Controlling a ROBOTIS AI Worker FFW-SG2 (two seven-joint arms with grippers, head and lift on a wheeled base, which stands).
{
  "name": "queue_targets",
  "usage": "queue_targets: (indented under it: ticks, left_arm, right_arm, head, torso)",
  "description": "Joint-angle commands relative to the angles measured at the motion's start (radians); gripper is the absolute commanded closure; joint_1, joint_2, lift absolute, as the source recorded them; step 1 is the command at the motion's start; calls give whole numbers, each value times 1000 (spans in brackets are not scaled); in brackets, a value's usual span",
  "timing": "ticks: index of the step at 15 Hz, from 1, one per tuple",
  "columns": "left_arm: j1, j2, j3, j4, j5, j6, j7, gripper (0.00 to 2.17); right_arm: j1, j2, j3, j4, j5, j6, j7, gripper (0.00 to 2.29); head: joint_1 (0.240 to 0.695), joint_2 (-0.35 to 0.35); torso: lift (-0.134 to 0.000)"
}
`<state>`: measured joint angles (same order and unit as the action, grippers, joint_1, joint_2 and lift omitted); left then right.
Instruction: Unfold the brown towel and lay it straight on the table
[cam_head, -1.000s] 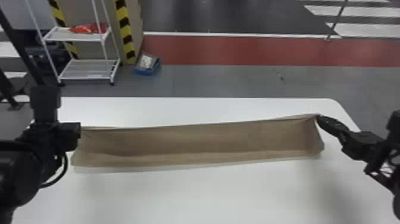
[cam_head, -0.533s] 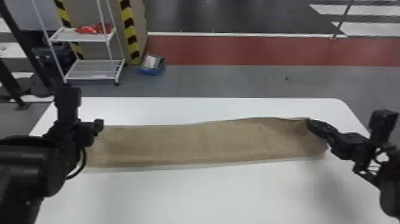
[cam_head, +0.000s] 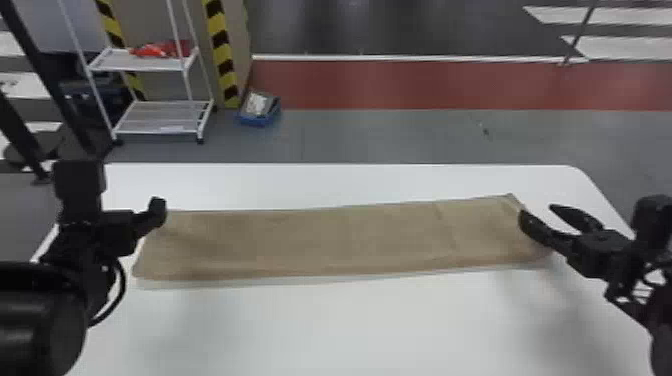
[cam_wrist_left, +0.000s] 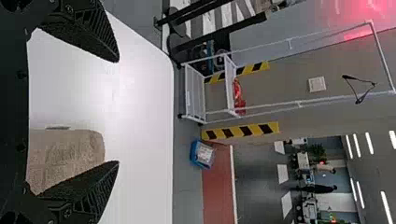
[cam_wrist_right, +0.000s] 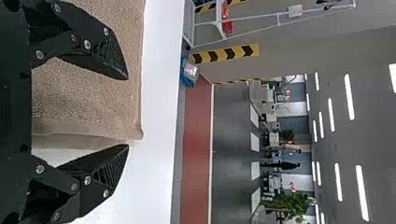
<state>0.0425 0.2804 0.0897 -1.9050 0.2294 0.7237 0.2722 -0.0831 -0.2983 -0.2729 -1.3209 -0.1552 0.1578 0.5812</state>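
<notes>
In the head view, the brown towel (cam_head: 320, 242) lies as a long strip across the middle of the frame on the white table (cam_head: 350, 325), its right end slightly higher. The left gripper (cam_head: 152, 214), at center left, has its fingers spread beside one end; the right gripper (cam_head: 539, 211), at center right, is open near the other. A white rack (cam_head: 162, 117) stands upper left.
</notes>
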Motion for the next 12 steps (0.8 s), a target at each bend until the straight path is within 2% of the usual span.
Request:
queue_targets:
  ticks: [1, 4, 8, 10, 12]
  left_arm:
    - [57, 3, 51, -45, 44, -10, -10, 117]
    - [103, 2, 90, -63, 120, -34, -36, 124]
    - [114, 2, 128, -55, 179, 49, -133, 269]
    - [112, 3, 133, -51, 189, 64, -148, 272]
    - [111, 3, 143, -52, 194, 104, -169, 356]
  right_arm:
    - [45, -22, -23, -40, -18, -8, -1, 36]
    - [123, -22, -49, -132, -26, 1, -1, 53]
    - [121, -30, -65, -129, -6, 47, 0, 198]
    - [112, -30, -63, -116, -1, 53, 0, 225]
    - [97, -31, -60, -103, 8, 99, 6, 346]
  head:
    - [695, -3]
    - [695, -7]
    - [695, -22]
    - [695, -38]
    - [695, -43]
  torso:
    - [-125]
    - [-125]
    - [-125]
    - [-125]
    - [-125]
